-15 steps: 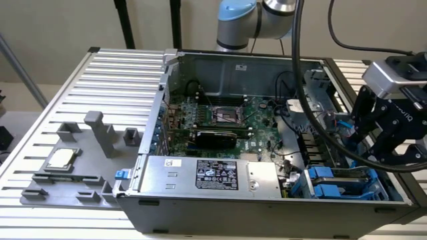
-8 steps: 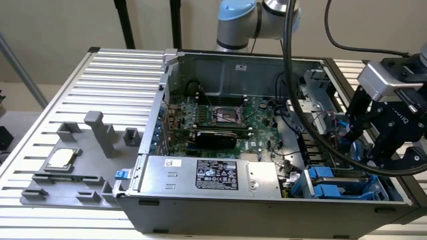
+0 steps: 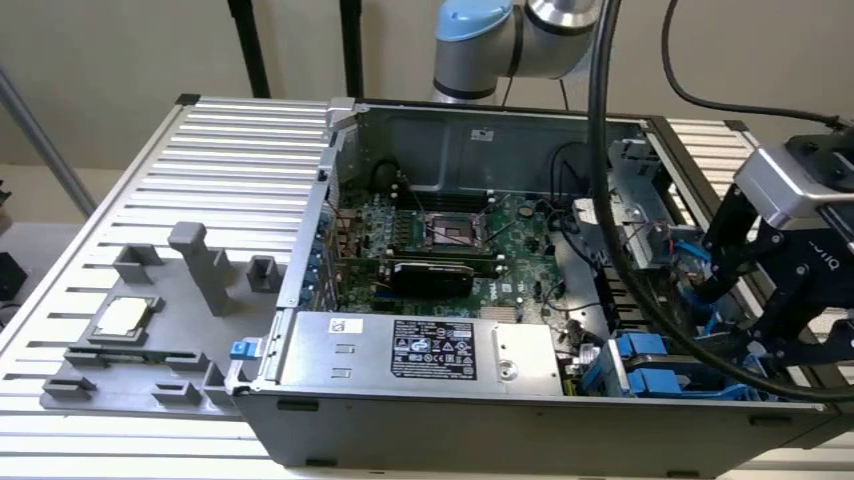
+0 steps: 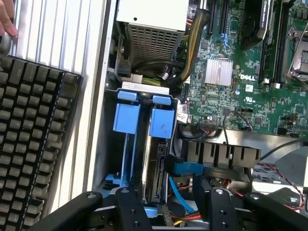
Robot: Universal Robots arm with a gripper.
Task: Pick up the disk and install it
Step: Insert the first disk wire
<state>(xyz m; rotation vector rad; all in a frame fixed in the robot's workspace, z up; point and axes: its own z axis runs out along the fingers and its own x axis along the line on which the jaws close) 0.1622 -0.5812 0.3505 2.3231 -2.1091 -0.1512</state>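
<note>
The disk (image 4: 157, 179) stands on edge in the drive bay at the case's front corner, its grey metal side showing under a bright blue carrier tab (image 4: 161, 123). A second blue carrier (image 4: 127, 116) stands right beside it. My gripper (image 4: 172, 196) hangs just above the bay, open, with its black fingers (image 4: 130, 208) apart on either side of the disk's slot and not touching it. In the exterior view the gripper (image 3: 755, 328) is at the exterior view's right, over the blue carriers (image 3: 643, 352).
The open computer case (image 3: 310, 250) holds a green motherboard (image 3: 454, 235) and a silver power supply (image 3: 420, 350). A blue cable (image 4: 179, 169) runs beside the bay. A black keyboard (image 4: 29, 139) and a person's hand (image 4: 5, 21) lie outside the case. A grey fixture tray (image 3: 80, 375) holds a square chip (image 3: 120, 318).
</note>
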